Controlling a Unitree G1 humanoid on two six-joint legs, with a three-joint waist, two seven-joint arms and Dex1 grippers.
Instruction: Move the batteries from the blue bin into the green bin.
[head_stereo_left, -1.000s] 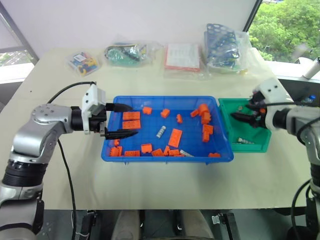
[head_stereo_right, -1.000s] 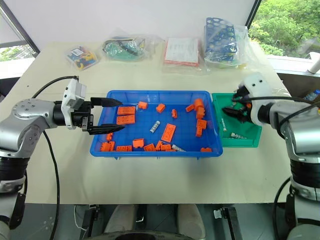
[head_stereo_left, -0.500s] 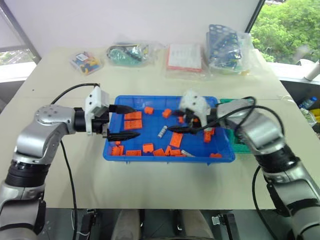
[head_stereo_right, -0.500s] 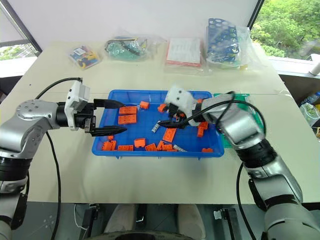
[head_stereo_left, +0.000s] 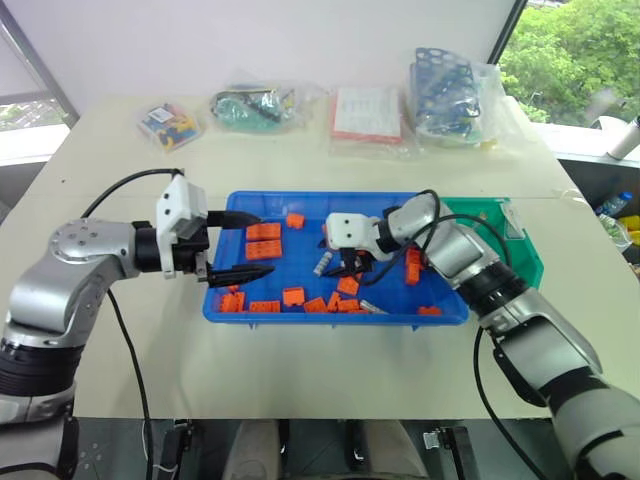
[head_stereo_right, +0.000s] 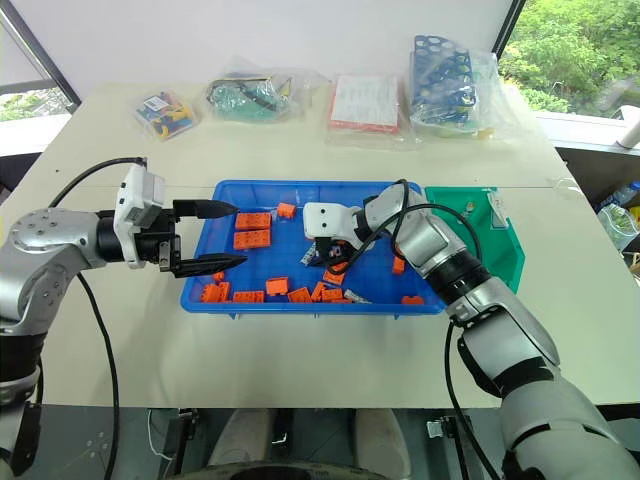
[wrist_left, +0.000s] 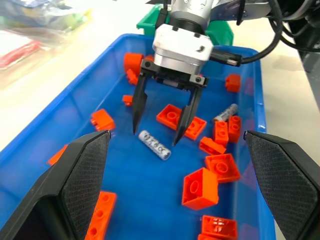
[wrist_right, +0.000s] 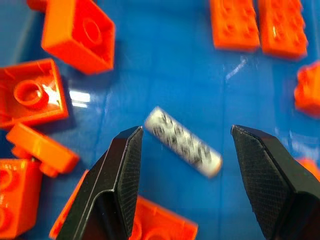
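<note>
Right gripper (wrist_left: 162, 127) part open, jaws straddling battery (wrist_left: 154, 144) in blue bin (wrist_left: 60, 120). Risk: battery lies skewed, may roll out; orange blocks (wrist_left: 181, 120) nearby could snag.

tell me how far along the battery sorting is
Partly done at best: what the green bin holds cannot be seen. In hand: the right pincer is open, its fingers either side of a battery lying in the blue bin, not gripped yet. Left: that one, plus another battery among the orange blocks. The left pincer is open and empty.
</note>
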